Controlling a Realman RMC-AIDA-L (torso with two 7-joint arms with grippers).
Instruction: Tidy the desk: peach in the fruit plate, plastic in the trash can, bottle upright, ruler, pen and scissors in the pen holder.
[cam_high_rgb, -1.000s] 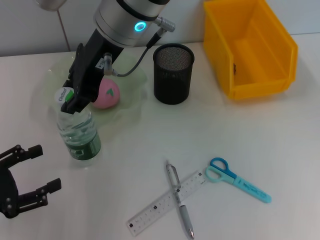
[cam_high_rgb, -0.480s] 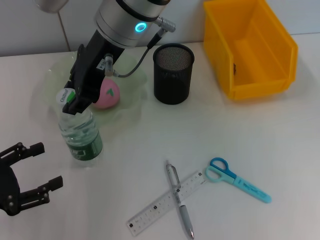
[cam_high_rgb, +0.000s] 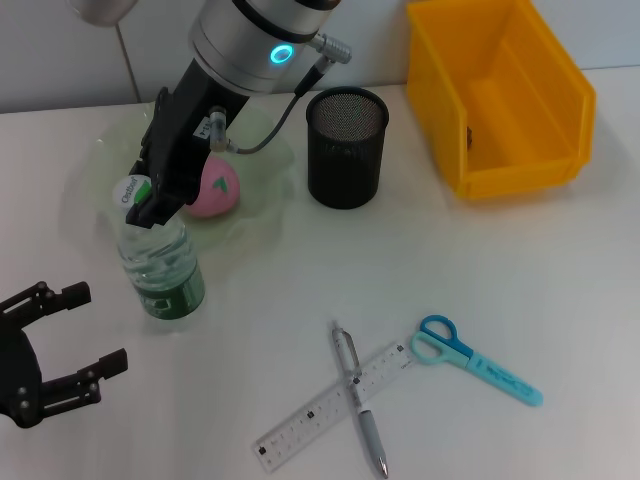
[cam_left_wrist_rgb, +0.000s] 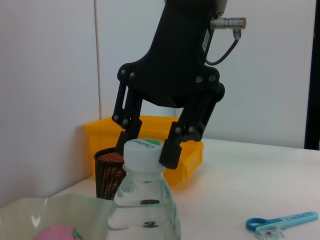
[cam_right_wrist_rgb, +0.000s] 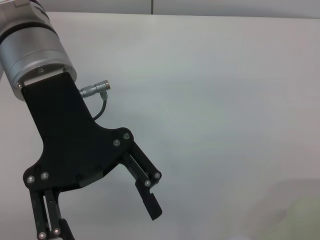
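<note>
The clear bottle (cam_high_rgb: 162, 275) stands on the white desk (cam_high_rgb: 300, 270) just in front of the pale green fruit plate (cam_high_rgb: 100, 165). My right gripper (cam_high_rgb: 140, 200) is shut on its white cap; the left wrist view shows its fingers (cam_left_wrist_rgb: 172, 147) against the cap of the bottle (cam_left_wrist_rgb: 144, 205). The pink peach (cam_high_rgb: 215, 188) lies in the plate. Near the front, the silver pen (cam_high_rgb: 358, 400) lies across the clear ruler (cam_high_rgb: 310, 415), and the blue scissors (cam_high_rgb: 470, 358) lie beside them. My left gripper (cam_high_rgb: 100, 327) hovers open at the front left. Some plastic is in view.
The black mesh pen holder (cam_high_rgb: 346, 148) stands behind the middle of the desk. The yellow trash can (cam_high_rgb: 500, 95) sits at the back right. A white wall runs along the desk's far edge.
The bottle and my right gripper on its cap have not moved. My left gripper has drifted a little.
</note>
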